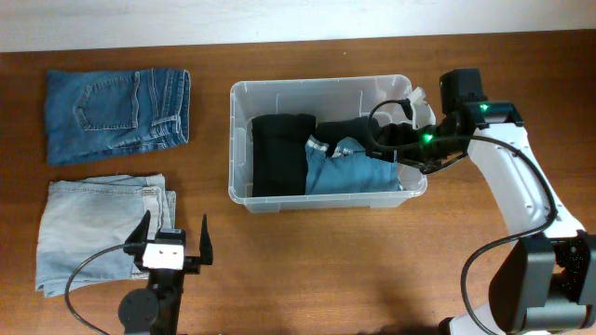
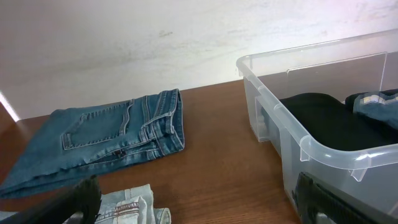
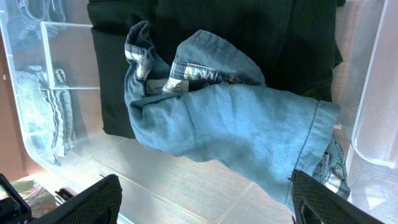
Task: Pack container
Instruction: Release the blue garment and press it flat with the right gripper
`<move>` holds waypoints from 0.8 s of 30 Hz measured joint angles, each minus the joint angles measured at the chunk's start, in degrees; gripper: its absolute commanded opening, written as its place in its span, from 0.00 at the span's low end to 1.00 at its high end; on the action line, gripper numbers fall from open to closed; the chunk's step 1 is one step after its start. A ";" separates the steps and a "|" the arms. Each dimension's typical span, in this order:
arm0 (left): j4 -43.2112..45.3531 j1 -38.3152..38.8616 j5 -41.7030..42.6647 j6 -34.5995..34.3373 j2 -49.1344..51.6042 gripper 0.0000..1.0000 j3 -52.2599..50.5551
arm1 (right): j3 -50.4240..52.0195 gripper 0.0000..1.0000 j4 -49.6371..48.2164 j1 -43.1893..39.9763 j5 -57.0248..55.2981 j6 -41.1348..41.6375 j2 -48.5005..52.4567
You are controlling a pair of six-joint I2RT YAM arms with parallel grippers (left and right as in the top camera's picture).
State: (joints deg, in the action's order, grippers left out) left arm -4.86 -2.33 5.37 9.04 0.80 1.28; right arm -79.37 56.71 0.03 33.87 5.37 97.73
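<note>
Folded dark-blue denim jeans (image 1: 116,113) and folded pale-blue jeans (image 1: 98,233) lie on the wooden counter (image 1: 307,270), left of the clear rectangular plastic container (image 1: 317,83). The container sits mid-counter and holds a folded black garment (image 1: 282,154) and a crumpled blue denim piece (image 1: 349,169). The right hand (image 1: 396,140) hangs over the container's right end, fingers spread and empty. The left hand (image 1: 174,244), likewise released, is well apart beside the pale jeans. From overhead, cables obscure the right fingertips.

Bright even light, soft shadows, pale glare on the container (image 2: 267,93) rim
</note>
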 measured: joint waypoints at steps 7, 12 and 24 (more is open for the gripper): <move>0.00 0.00 0.00 0.00 0.00 1.00 0.00 | -6.56 0.64 -0.04 0.76 2.43 -0.02 0.04; 0.00 0.00 0.00 0.00 0.00 0.99 0.00 | -7.08 0.38 -0.15 6.14 0.55 0.13 0.39; 0.00 0.00 0.00 0.00 0.00 0.99 0.00 | -6.60 0.04 -3.78 18.88 -14.53 4.07 12.17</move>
State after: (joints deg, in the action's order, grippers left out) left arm -4.86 -2.33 5.37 9.04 0.80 1.28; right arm -85.97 52.93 18.92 19.33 9.43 109.91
